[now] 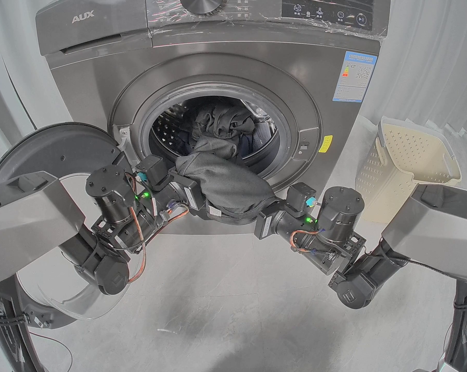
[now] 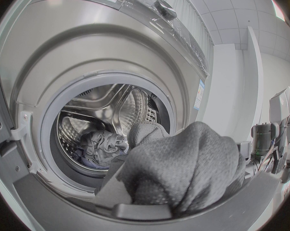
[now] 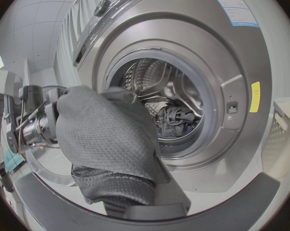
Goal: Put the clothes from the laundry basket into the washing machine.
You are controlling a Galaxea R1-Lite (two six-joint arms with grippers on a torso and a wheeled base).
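We see a dark grey garment [image 1: 226,182] slung between the two grippers at the mouth of the washing machine [image 1: 88,78], its upper end lapping over the lower rim. Its long axis runs from 10 to 4 o'clock, with the left gripper [image 1: 198,205] at one end and the right gripper [image 1: 260,222] at the other. Each is clamped on bunched cloth, and both are equally near. The drum [image 1: 166,130] lies at 12 o'clock from them. The wrist views show other clothes [image 2: 100,146] deep inside. The head view adds the open door [image 1: 52,151] at 9 o'clock and the laundry basket [image 1: 375,182] at 3 o'clock.
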